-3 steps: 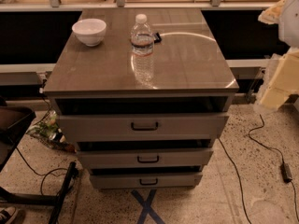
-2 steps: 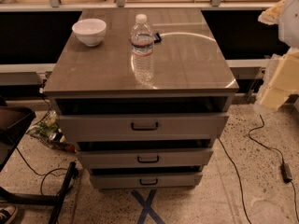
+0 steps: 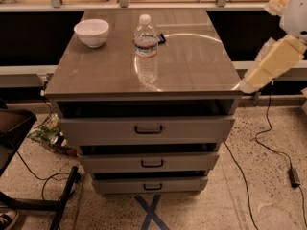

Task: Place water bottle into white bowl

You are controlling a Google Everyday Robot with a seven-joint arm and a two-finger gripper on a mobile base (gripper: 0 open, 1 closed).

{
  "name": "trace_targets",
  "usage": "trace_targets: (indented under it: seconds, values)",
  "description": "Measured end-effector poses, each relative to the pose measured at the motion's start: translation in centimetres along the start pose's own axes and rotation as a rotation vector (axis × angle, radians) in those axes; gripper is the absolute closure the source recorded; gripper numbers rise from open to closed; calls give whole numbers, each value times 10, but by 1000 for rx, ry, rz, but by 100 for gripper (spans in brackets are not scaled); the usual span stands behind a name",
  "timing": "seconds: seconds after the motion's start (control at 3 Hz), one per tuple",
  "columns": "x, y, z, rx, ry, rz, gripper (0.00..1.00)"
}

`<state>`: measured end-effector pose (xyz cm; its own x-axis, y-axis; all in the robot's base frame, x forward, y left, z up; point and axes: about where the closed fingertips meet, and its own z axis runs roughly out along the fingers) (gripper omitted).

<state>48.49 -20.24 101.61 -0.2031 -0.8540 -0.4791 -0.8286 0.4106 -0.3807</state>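
Note:
The water bottle point(image 3: 146, 49) stands upright near the middle of the drawer cabinet's brown top point(image 3: 192, 66). It is clear and ribbed, with a white cap and a pale label band. The white bowl point(image 3: 91, 32) sits on the back left of the top, to the left of the bottle and apart from it. It looks empty. My gripper is in view. Its cream fingers show at the right edge, beside the cabinet's right front corner and well away from the bottle.
A small dark object point(image 3: 161, 38) lies just behind the bottle. The cabinet has three drawers with dark handles point(image 3: 148, 129). A shelf rail runs behind it. Cables point(image 3: 268, 147) trail on the floor at right, a dark chair base point(image 3: 29, 200) at left, blue tape point(image 3: 151, 214) in front.
The cream gripper has swung left and up, closer to the cabinet's right front corner. The bottle and the bowl have not moved.

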Motion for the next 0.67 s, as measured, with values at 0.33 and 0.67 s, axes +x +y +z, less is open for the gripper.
trace_targets:
  seconds: [0.33,0.67]
  values:
    - [-12,-25,33,26,-211,101,0]
    - [-27,-34,57,58,-408,174,0]
